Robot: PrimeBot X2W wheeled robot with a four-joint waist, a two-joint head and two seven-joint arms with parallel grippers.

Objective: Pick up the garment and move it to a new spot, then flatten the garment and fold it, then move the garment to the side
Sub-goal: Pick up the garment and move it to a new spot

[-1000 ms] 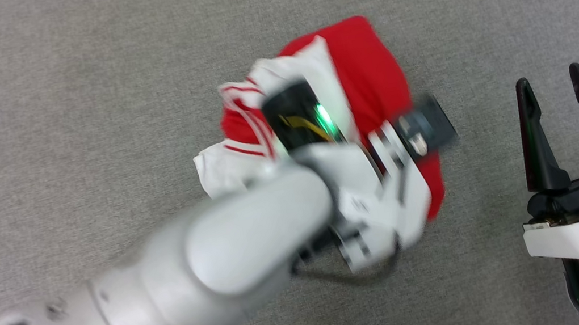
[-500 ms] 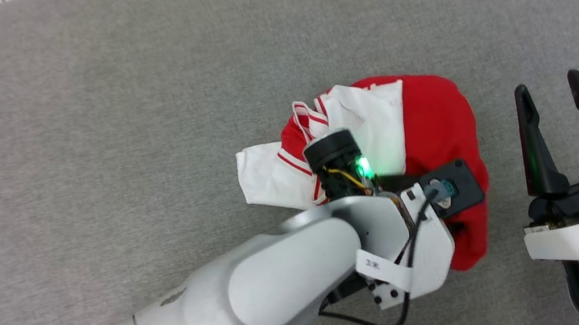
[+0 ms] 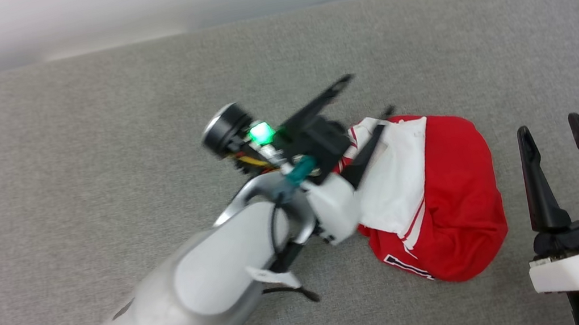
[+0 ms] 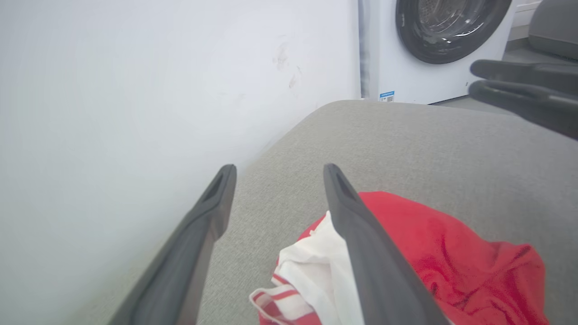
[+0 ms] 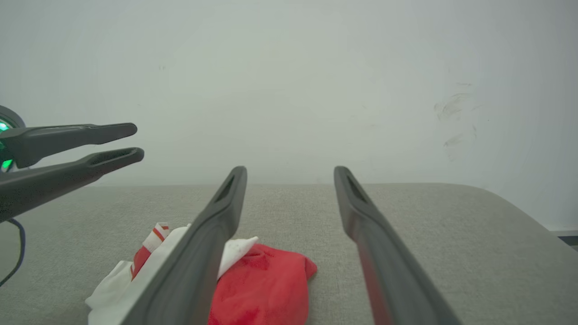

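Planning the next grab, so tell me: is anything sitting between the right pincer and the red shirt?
Nothing visible does. Bare grey surface lies between the right pincer and the garment, which sits crumpled just to that pincer's left.

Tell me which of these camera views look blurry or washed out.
Head view: dark two-fingered left gripper slightly blurred, crumpled red-and-white jersey shirt sharp, white far wall hazy. Left wrist view: wall washed out, right gripper at upper right soft. Right wrist view: evenly lit, no glare, faint wall scuffs visible.
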